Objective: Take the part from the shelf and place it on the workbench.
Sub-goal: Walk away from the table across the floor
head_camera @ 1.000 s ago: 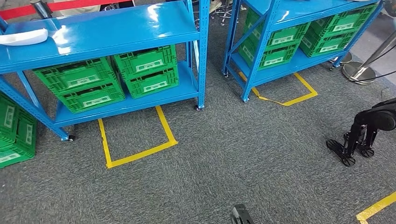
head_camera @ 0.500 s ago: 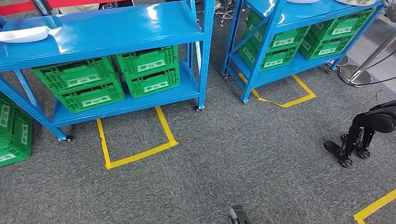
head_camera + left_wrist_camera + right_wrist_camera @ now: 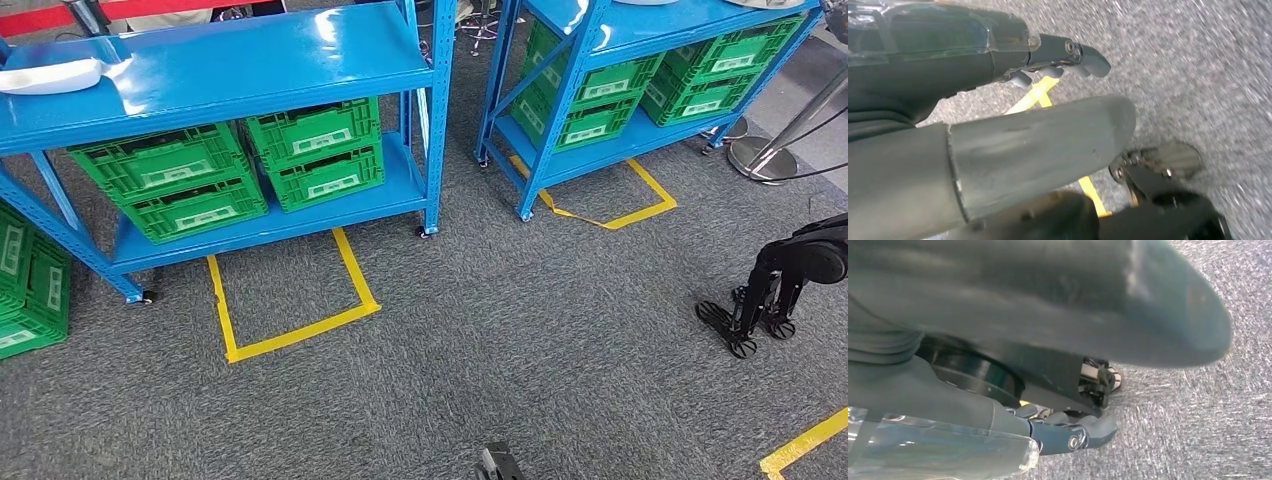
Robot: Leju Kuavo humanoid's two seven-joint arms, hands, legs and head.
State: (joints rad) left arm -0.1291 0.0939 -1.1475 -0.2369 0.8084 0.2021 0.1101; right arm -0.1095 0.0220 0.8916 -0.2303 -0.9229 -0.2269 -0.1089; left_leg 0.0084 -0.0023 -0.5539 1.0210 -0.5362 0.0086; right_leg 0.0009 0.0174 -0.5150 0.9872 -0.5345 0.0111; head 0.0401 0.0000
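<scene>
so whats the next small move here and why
Probably step forward toward the left blue shelf. The white part lies on its top far out ahead across the carpet, and both hands, left and right, hang well above the floor holding nothing.

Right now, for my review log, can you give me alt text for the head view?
Two blue metal shelves stand on grey carpet, each holding green plastic crates on its lower level, with yellow tape marking a box on the floor before each. A white part lies on top of the left shelf, and a black robot's legs stand at right.
</scene>
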